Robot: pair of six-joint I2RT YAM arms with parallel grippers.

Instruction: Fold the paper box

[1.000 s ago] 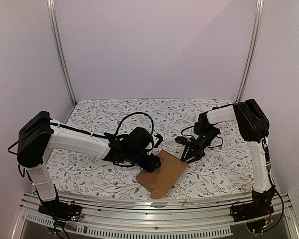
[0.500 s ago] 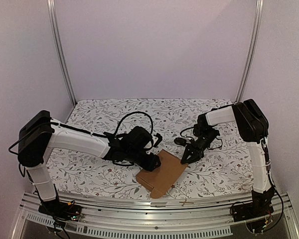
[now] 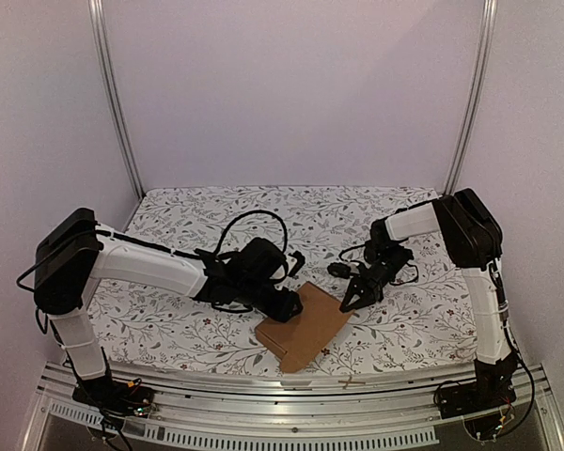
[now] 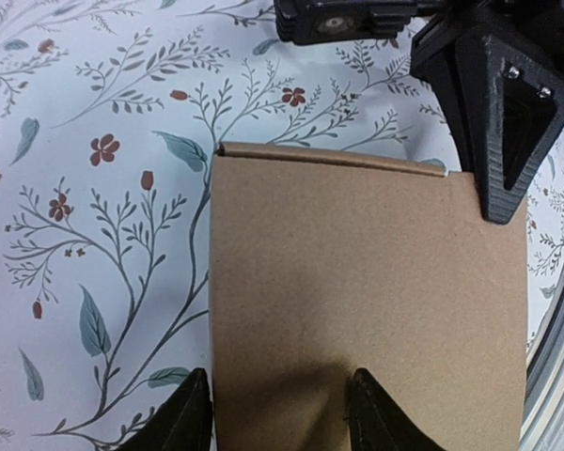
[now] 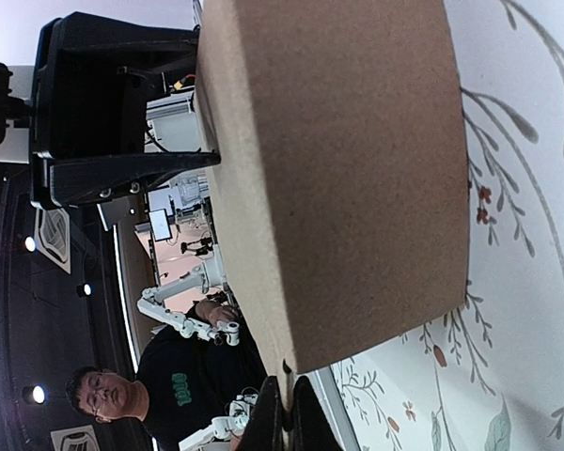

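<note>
- My left gripper (image 4: 280, 415) is hanging open, holding nothing, straddling the left edge of the paper box (image 4: 367, 282).
- My right gripper (image 5: 284, 418) is pressing shut at a box corner; whether it is pinching cardboard, I cannot tell.
- Flowered cloth (image 4: 94, 235) is showing beyond that left edge.

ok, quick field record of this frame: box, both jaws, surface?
box: brown cardboard, already folded up into a carton
position: front centre, between the two arms
surface: floral cloth
left jaws: open; one tip over the box's near edge, the other just off its side over the cloth
right jaws: shut, tips at the box's opposite edge; whether they pinch it is unclear
</note>
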